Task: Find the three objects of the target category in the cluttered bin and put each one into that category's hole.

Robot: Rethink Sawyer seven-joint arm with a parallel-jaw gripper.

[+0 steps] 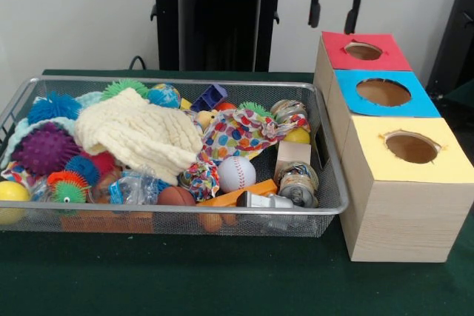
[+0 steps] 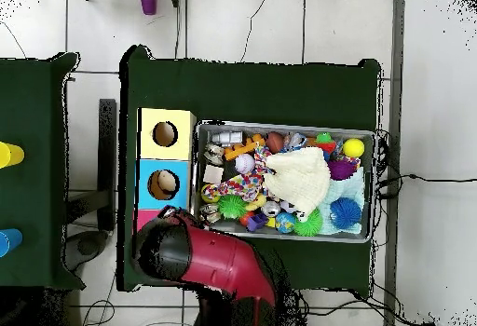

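Nearest, the green counter (image 1: 222,286); on it the wire bin (image 1: 170,216) w/ clutter packed tight; front row has a baseball (image 1: 236,174), brown ball (image 1: 176,196), orange block (image 1: 238,196); a cream cloth (image 1: 141,135) covers the middle, spiky balls (image 1: 46,147) at one end. Beside the bin, three wooden boxes: yellow hole (image 1: 412,147) nearest, blue hole (image 1: 384,92) next, red hole (image 1: 363,51) farthest. Above the red box hangs the pincer (image 1: 334,11), fingers apart, empty. Target category not shown; so search first. Advice: descend straight onto an exposed item, avoid snagging cloth; lift clear of the bin rim before crossing to the holes.
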